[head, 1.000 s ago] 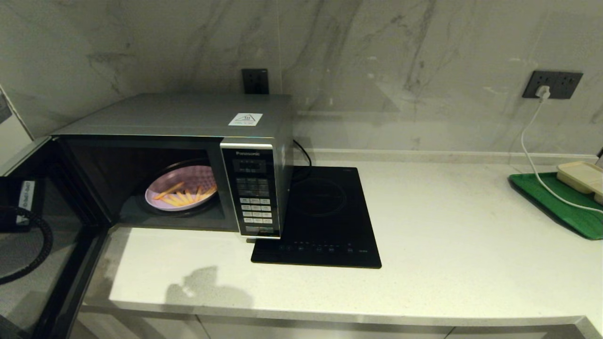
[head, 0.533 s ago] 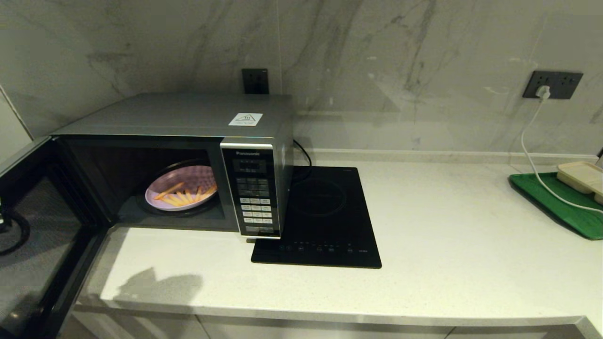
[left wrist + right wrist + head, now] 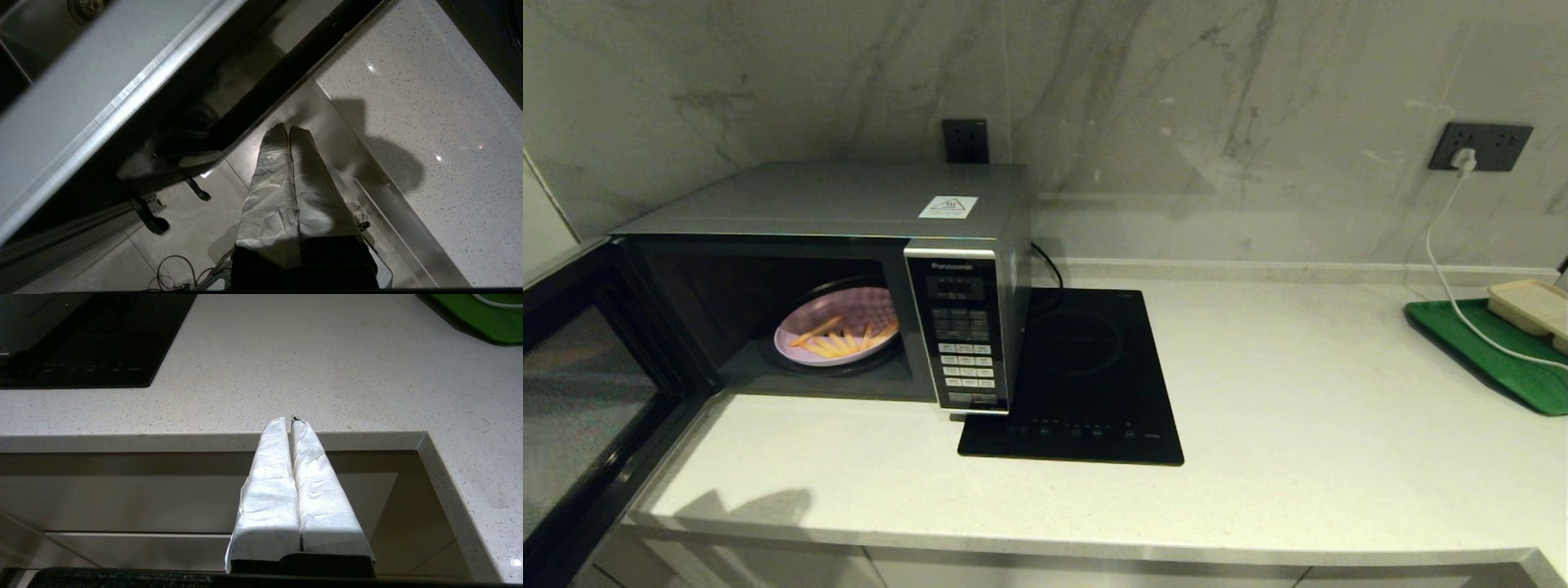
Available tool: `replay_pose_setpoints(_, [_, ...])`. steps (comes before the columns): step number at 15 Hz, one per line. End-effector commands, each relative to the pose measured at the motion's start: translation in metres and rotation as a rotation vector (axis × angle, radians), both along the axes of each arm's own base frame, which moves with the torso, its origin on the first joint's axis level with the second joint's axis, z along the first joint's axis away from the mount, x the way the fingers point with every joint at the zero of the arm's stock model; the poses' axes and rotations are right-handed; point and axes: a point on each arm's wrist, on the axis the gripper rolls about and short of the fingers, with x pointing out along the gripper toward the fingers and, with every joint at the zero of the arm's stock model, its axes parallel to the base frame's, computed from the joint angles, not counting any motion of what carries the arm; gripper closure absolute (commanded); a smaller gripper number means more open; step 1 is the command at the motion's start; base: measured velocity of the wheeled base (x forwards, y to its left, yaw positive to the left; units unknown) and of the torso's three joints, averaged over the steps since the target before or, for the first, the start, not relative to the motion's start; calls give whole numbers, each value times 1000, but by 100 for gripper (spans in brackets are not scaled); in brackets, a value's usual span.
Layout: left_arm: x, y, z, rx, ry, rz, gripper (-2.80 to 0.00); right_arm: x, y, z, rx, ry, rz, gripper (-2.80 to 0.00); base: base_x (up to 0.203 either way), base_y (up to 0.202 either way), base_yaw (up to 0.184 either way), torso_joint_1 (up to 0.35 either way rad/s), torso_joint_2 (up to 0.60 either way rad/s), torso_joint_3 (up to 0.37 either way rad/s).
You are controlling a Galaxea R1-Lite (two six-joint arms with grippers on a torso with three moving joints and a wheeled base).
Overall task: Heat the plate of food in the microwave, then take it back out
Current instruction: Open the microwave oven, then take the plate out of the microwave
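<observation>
Microwave (image 3: 849,245) stands at the left of the worktop (image 3: 1258,425), door (image 3: 580,408) swung fully open toward the robot's left. Plate of food (image 3: 837,333) sits on the turntable inside the cavity, toward the right half, fries lying across its middle.

Step in hand, as judged: either the door is to be shut for heating or the plate is to be fetched out; which of the 2 cannot be told from the panel. If shutting, the door's outer face should be pushed near its free edge, in 1 smooth arc, until the latch is felt. If fetching, the low rim should be approached level through the opening, clear of the button panel (image 3: 964,335), and the plate kept flat so no fries slide.

Left gripper (image 3: 289,132): seen only in its wrist view, held above the worktop's height, in front of its edge, just beside the open door's lower edge, pointing steeply down past it. Padded fingers pressed together, nothing between them.

Right gripper (image 3: 292,422): parked above and in front of the worktop edge, aimed at the bare counter, with the induction hob (image 3: 1086,376) off to its left. Fingers closed, tips touching, nothing held.

Neither arm is seen in the head view.
</observation>
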Motion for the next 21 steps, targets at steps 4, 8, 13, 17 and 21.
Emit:
replay_pose_setpoints(4, [1,-17,3,-174,-116,-135,0,0,0,0,1,1,-1,0,0,0,0,0,0,0])
replay_pose_setpoints(8, [18,-32,2,-603,-301,-68,0,0,0,0,1,1,-1,0,0,0,0,0,0,0])
replay_pose_setpoints(13, [77,-21,-32,-870,-359,156,0,0,0,0,1,1,0,0,0,0,0,0,0,0])
replay_pose_setpoints(17, [104,-9,-65,-957,-426,187,0,0,0,0,1,1,0,0,0,0,0,0,0,0])
replay_pose_setpoints(21, [120,-12,-67,-1022,-495,149,-280,0,0,0,1,1,0,0,0,0,0,0,0,0])
